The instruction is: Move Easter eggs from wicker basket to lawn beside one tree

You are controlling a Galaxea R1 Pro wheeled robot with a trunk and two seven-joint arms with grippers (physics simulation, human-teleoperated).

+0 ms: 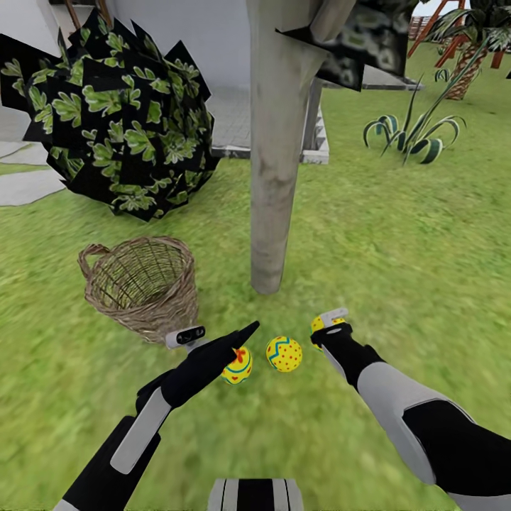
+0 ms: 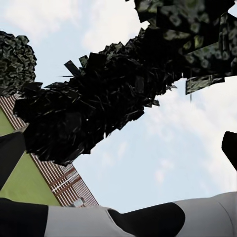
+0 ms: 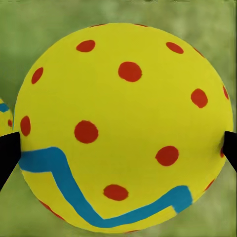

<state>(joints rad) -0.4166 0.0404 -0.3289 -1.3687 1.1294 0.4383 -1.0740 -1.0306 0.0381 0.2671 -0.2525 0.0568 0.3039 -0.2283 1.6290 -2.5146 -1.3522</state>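
Note:
Two Easter eggs [image 1: 238, 366] [image 1: 284, 353], yellow with blue zigzags and red marks, lie on the lawn [image 1: 397, 248] just in front of the tree [image 1: 271, 177] with its pale trunk. A third Easter egg [image 3: 123, 123], dotted red, sits between the fingertips [image 3: 7, 153] of my right gripper [image 1: 326, 332], which is shut on it low over the grass to the trunk's right. My left gripper [image 1: 245, 335] is open and holds nothing, tilted upward above the leftmost egg. The wicker basket [image 1: 142, 284] stands left of the trunk, and no eggs show inside.
A round black-and-green bush [image 1: 113, 113] stands behind the basket. Grey paving [image 1: 25, 184] lies at far left, a building wall and step [image 1: 312, 149] behind the tree, and a spiky striped plant [image 1: 415, 138] at back right. Open grass stretches right.

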